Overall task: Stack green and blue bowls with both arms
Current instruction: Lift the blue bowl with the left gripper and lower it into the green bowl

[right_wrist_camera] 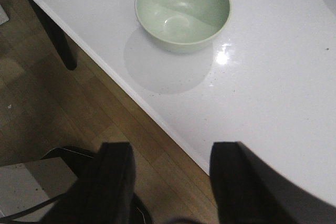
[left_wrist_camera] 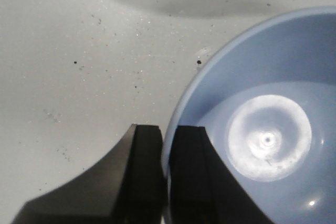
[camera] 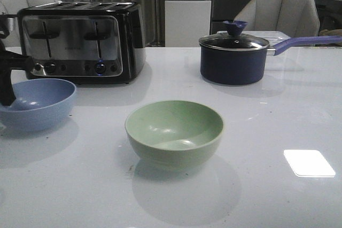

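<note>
The blue bowl (camera: 36,102) sits at the table's left, in front of the toaster. My left gripper (left_wrist_camera: 165,135) is shut on its rim, one finger inside the bowl (left_wrist_camera: 262,129) and one outside; in the front view only the black arm end (camera: 8,86) shows at the left edge. The green bowl (camera: 175,133) stands upright and empty at the table's middle front; it also shows in the right wrist view (right_wrist_camera: 182,10). My right gripper (right_wrist_camera: 170,156) is open and empty, over the table's front edge and well apart from the green bowl. It is out of the front view.
A black and chrome toaster (camera: 80,41) stands at the back left. A dark navy saucepan (camera: 234,57) with a glass lid and long handle stands at the back right. The white table edge (right_wrist_camera: 157,116) and wooden floor (right_wrist_camera: 79,108) show under my right gripper.
</note>
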Motion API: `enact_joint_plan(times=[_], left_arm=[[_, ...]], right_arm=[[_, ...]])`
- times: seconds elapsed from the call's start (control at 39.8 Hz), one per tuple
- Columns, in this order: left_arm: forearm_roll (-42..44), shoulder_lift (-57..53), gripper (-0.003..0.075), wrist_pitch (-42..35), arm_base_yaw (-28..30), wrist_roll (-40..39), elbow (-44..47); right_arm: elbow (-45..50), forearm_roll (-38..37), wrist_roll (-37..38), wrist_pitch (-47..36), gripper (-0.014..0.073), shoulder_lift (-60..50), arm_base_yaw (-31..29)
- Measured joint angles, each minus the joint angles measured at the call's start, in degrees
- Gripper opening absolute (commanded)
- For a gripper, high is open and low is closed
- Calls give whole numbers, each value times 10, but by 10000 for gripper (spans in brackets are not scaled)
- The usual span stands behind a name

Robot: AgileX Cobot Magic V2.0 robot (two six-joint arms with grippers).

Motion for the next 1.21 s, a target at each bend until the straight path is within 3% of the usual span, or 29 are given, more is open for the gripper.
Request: enact_joint_plan(times=[0.3,0.48,0.68,0.9,1.21], left_arm=[[4,-36,98,81,-6,1,-42],[-12,-97,98,136,-35,46,-84],[-87,-141,98,170,-98,99,-104],[-104,-143,98,176,-189,116,-104],[-109,-143,98,127,-285,120,-104]], right_arm=[[0,0,0,0,447,0,0],[0,0,0,0,447,0,0],[0,0,0,0,447,0,0],[0,0,0,0,447,0,0],[0,0,0,0,447,0,0]])
